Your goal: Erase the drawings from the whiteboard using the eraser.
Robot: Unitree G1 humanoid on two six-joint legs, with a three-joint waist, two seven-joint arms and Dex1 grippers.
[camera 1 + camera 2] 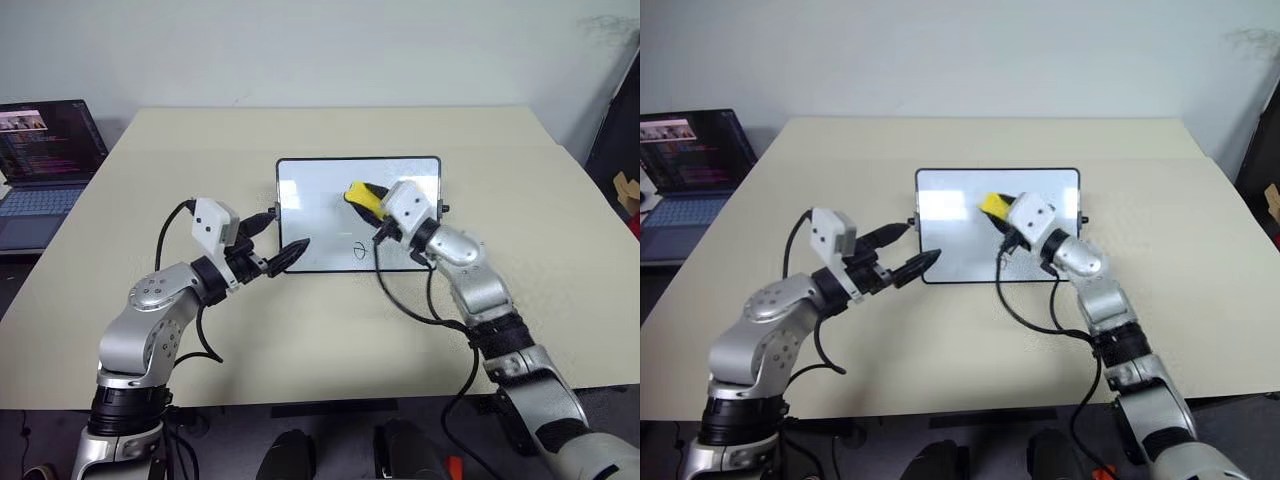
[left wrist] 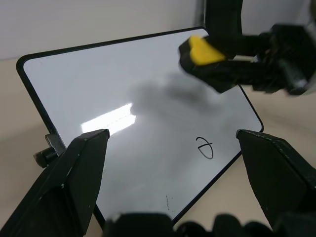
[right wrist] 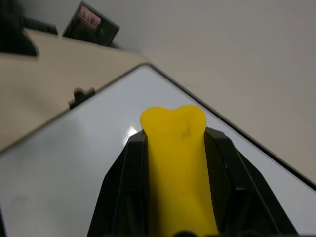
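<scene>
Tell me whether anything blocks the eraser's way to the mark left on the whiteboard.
Nothing visible does. The eraser, clamped in the right gripper, sits over the whiteboard; the remaining drawing lies on bare board nearer the robot. The left gripper is off at the board's left edge.

Yellow eraser (image 1: pixel 362 196), glossy white whiteboard (image 1: pixel 320 215) (thin black frame), black squiggle (image 2: pixel 204 147), beige table (image 1: pixel 300 330)

laptop (image 1: pixel 45 170) cut off at frame edge
</scene>
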